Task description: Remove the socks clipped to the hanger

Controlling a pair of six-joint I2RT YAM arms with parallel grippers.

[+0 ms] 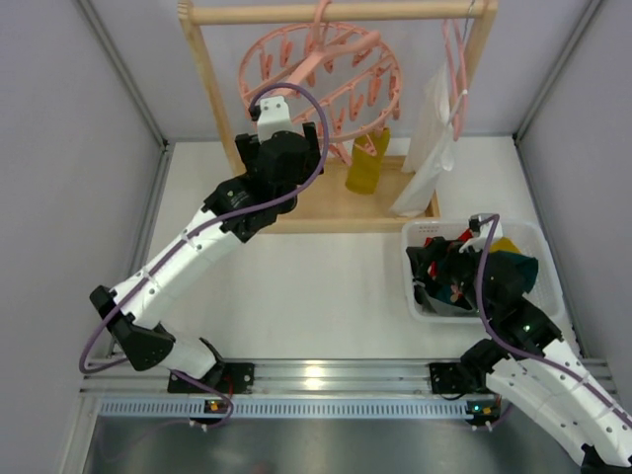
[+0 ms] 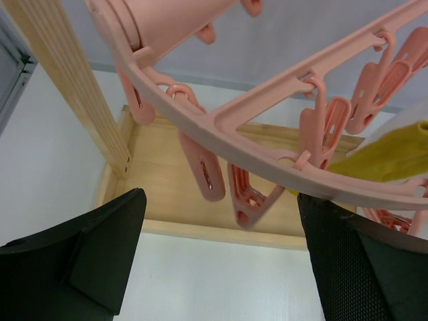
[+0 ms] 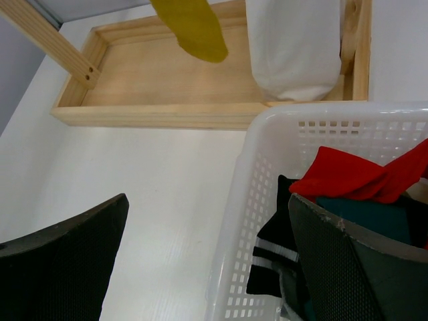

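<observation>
White tabletop point(image 1: 316, 296), grey panel walls on three sides.

Task item: round pink plastic hoop hanger point(image 1: 321, 84), with crossbars and clip pegs, hangs by its hook from the top rail of a pale wooden rack point(image 1: 336, 13) at 12 o'clock on the table. Hung that way, the pegs dangle free and can be reached from below. One mustard-yellow fabric sock point(image 1: 367, 168) is clipped at about 5 o'clock on the hoop and droops limp towards the wooden base tray point(image 1: 326, 209). I see no other sock on the pegs in view. At 3 o'clock of the hoop, a large white cloth point(image 1: 427, 138) hangs from a thin plain pink clothes hanger point(image 1: 456, 69); not my job.

A red sock point(image 3: 341, 177), a dark teal sock point(image 3: 364, 214) and a black sock with white stripes point(image 3: 267, 251) lie heaped in a white perforated plastic basket point(image 3: 244, 194) at 4 o'clock on the table. It is near my right base, presumably as the drop-off.

My left gripper point(image 2: 222, 199) sits just beneath the hoop's 7 o'clock rim, pointed nearly level, fingers spread wide. Only hanging pegs lie between them, and none is gripped. The yellow sock lies off at its 2 o'clock. Judgement: shift that way before pinching. My right gripper point(image 3: 208, 200) hovers over the basket's 9 o'clock wall, jaws fully apart, empty.

Writing: no brand, label or text legible anywhere.
</observation>
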